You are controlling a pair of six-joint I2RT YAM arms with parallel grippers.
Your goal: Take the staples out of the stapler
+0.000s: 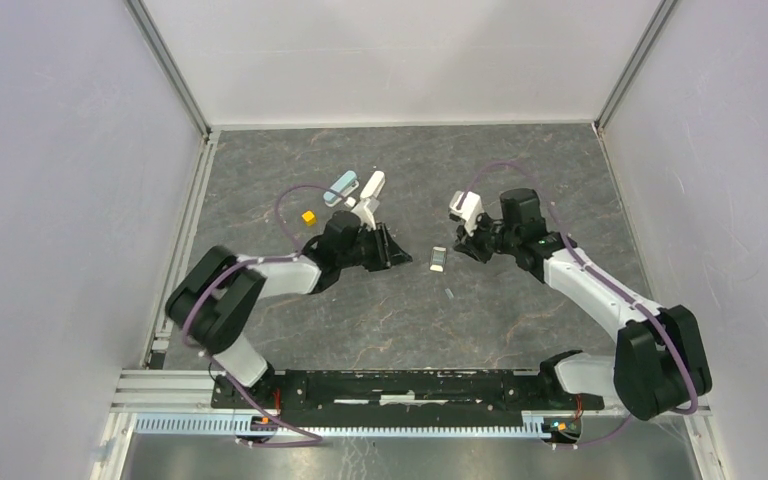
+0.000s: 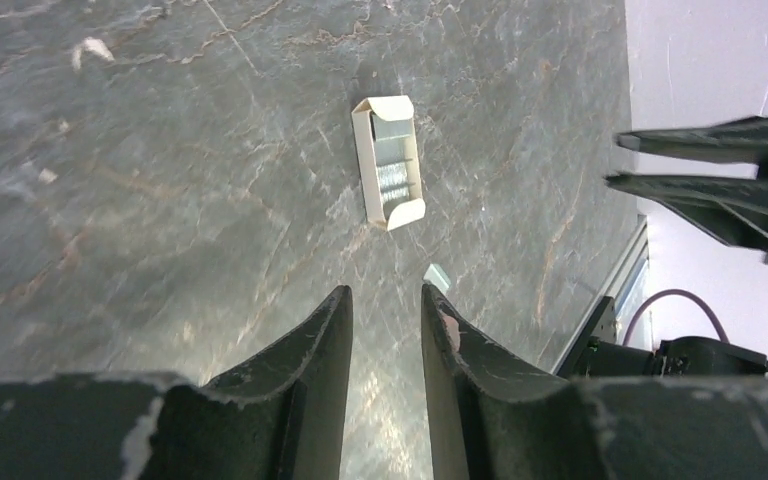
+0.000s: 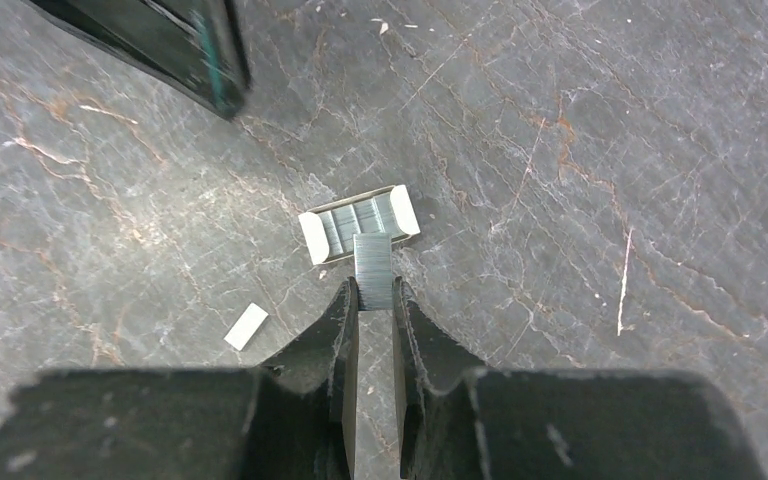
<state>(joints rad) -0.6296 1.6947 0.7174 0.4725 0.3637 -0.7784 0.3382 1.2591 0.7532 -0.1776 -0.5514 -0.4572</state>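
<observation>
Staples (image 3: 372, 262): short grey strip pinched between right gripper (image 3: 373, 296) fingertips. Strip's far end overlaps staple holder (image 3: 338, 226) edge; contact indeterminate. Staple holder flat on table (image 1: 360, 320), between both grippers. Left gripper (image 2: 385, 300): fingers slightly parted, nothing between, short of staple holder. Pale sliver (image 3: 246, 326) beside staple holder, identity unclear.

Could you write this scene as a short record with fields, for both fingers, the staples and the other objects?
left fingers: open, empty, short of the staple holder
right fingers: shut on a staple strip
staple strip: its tip at the holder's edge
staple holder: white-ended, flat on the table, staples inside
white scrap: beside the holder, not touching
far side: teal stapler, white stapler, yellow cube
</observation>
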